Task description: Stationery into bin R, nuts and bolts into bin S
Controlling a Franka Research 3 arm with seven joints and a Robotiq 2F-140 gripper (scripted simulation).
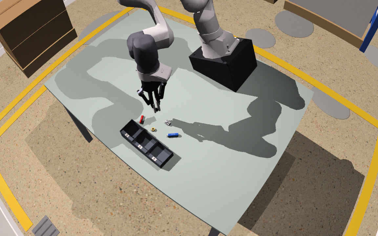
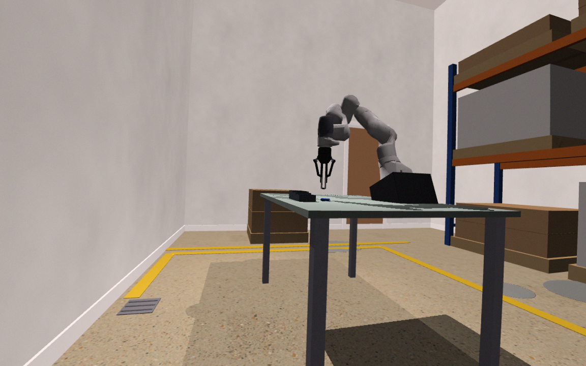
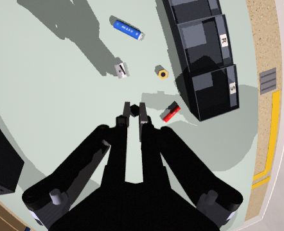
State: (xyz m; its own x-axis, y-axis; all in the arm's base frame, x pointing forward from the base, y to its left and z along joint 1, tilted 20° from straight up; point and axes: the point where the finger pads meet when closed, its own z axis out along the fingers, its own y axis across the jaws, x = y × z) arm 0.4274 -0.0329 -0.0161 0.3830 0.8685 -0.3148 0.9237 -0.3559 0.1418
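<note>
My gripper (image 1: 156, 110) (image 2: 323, 187) (image 3: 134, 110) is shut on a black hexagonal piece (image 3: 134, 110), a nut or bolt, held above the table. Its length is hidden. A yellow hex nut (image 1: 153, 129) (image 3: 162, 74) lies beside the bins. A silver pencil sharpener (image 1: 167, 122) (image 3: 120, 70) lies on the table. A small red rod-like thing (image 1: 141, 119) (image 3: 171, 113) lies near bin S. A blue battery (image 1: 172, 134) (image 2: 325, 199) (image 3: 127, 29) lies farther right in the top view. Bin S (image 1: 130, 138) (image 3: 233, 100) and bin R (image 1: 142, 149) (image 3: 225, 54) show nothing inside.
Bin A (image 1: 157, 162) joins bin R at the other end of the row, near the table's long edge. The black robot base (image 1: 222, 68) (image 2: 406, 188) (image 3: 2, 157) stands on the table. Arm shadows cross the table top.
</note>
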